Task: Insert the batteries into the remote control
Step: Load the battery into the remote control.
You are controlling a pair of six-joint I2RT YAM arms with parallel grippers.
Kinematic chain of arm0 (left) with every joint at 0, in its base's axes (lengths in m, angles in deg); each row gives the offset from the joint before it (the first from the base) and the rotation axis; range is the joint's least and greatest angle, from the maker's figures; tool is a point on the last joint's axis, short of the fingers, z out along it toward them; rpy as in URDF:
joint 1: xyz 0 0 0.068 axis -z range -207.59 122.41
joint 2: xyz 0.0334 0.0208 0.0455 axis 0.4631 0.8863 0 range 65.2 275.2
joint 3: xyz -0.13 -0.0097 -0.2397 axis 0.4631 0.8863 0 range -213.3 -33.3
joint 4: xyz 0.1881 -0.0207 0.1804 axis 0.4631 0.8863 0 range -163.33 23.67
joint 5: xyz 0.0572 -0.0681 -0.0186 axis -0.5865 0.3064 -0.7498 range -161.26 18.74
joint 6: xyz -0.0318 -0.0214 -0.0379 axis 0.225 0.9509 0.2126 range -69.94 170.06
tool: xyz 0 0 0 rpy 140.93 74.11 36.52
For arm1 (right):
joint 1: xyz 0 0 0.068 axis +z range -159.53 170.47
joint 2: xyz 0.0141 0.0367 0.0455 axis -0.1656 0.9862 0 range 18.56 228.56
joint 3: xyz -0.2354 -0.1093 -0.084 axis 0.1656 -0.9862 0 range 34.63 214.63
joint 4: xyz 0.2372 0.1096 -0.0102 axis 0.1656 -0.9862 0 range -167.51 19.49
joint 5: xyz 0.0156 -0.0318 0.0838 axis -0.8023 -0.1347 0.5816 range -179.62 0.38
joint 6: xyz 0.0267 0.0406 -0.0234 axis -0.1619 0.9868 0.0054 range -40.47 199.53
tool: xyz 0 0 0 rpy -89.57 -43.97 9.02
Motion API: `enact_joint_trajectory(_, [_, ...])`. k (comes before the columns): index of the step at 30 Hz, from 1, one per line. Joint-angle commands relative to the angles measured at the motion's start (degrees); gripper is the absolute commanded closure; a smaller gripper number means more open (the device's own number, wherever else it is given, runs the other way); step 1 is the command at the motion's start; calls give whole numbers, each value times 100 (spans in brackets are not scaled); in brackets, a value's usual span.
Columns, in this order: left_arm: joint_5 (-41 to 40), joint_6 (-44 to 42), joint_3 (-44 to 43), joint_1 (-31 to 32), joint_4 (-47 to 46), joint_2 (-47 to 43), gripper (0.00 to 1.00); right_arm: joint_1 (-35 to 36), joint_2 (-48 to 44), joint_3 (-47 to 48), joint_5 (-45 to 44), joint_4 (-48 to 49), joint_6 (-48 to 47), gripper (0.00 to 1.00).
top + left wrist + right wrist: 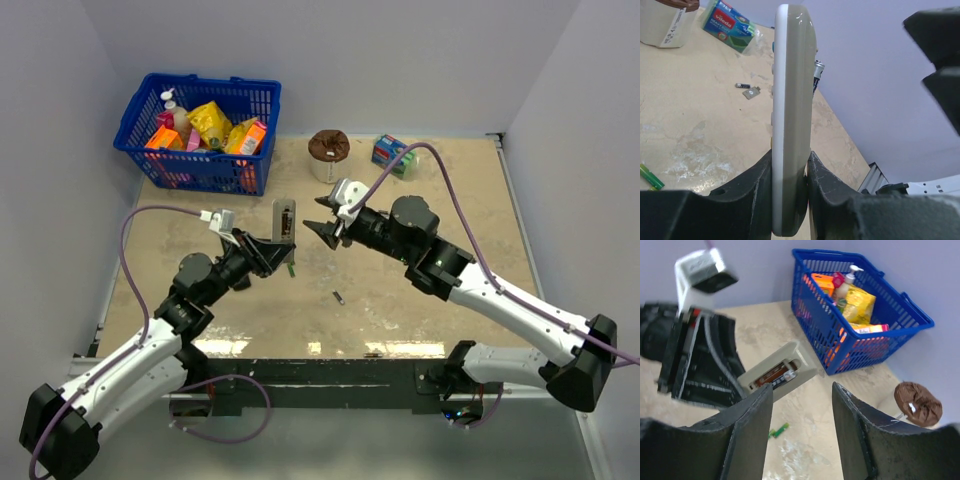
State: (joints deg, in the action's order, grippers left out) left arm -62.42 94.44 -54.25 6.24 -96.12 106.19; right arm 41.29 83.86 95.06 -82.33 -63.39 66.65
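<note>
Remote control (790, 100) upright in the left tool (789, 167), compartment open.
A loose battery (338, 297) lies on the table (450, 200); small, light and smooth, it may roll, so pinch it mid-body. At its 11 o'clock, the stiff remote control is clamped by its lower edges; the right tool (802, 390) stands wide and empty.

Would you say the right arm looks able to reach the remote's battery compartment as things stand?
Probably yes: the left gripper holds the remote control upright, its open compartment facing the right gripper, with nothing between them.
</note>
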Motion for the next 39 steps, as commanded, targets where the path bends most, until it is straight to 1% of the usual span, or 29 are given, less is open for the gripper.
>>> enact_joint_trajectory(1, [320,18,-331,10,-235,14,100,-213,35,-136,1229,220,-1110,48])
enact_joint_trajectory(7, [548,27,-357,10,-314,40,100,-258,185,-110,1415,290,-1260,51])
enact_joint_trajectory(10, [627,44,-357,10,-393,75,100,-258,264,-48,1503,308,-1304,55])
enact_joint_trajectory(12, [689,53,-357,2,-420,102,100,-258,308,4,1547,291,-1330,63])
enact_joint_trajectory(14, [724,53,-366,2,-472,111,100,-258,378,48,1565,282,-1374,64])
enact_joint_trajectory(15, [759,62,-366,1,-481,128,100,-258,413,57,1582,273,-1383,66])
enact_joint_trajectory(27, [926,27,-375,2,-578,155,100,-293,633,189,1600,273,-1489,69])
enact_joint_trajectory(39, [953,27,-366,10,-622,216,100,-310,642,268,1600,106,-1559,68])
